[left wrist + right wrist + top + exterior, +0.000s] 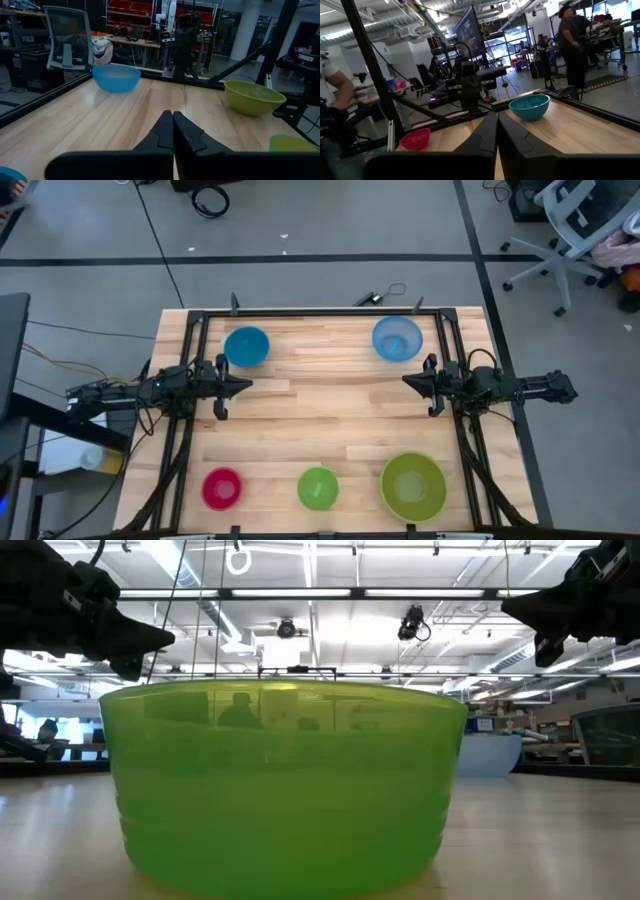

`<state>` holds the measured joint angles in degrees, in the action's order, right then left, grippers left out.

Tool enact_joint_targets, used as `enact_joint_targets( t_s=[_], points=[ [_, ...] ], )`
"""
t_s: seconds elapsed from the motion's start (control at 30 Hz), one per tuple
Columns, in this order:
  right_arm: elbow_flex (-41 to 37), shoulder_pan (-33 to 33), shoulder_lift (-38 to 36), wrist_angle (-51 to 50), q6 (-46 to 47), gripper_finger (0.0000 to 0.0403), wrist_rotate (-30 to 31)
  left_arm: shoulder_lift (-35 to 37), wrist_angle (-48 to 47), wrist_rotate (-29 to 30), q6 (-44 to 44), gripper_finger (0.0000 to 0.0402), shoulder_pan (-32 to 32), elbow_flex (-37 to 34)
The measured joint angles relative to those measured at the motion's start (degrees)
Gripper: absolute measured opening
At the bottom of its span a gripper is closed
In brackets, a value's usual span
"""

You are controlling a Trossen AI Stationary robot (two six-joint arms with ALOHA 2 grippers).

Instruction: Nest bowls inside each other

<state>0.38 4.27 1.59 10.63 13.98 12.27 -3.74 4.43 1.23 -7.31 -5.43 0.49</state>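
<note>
Five bowls stand apart on the wooden table, each upright on its base. The cyan-blue bowl (246,346) is far left and the pale blue bowl (397,338) far right. Along the near edge are the red-pink bowl (222,488), the small green bowl (318,488) and the large lime-green bowl (413,486). The small green bowl (285,785) fills the low view. My left gripper (245,385) (173,114) hovers shut at mid-left and my right gripper (407,381) (497,114) hovers shut at mid-right. They point level toward each other, above the table, with nothing between the fingers.
A black frame (320,311) runs along the table's far edge and down both sides by the arm bases. Bare wood (325,405) lies between the two grippers. People stand in the room beyond the table (570,40), and an office chair (575,230) is on the floor at far right.
</note>
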Motion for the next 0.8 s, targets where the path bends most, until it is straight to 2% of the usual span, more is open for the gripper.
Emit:
enact_joint_targets(
  t_s=[0.8],
  points=[
    [0.0,0.0,0.0,0.0,0.0,0.0018,0.0,0.0,-0.8,1.1,1.2,0.0000,0.0,0.0]
  ],
)
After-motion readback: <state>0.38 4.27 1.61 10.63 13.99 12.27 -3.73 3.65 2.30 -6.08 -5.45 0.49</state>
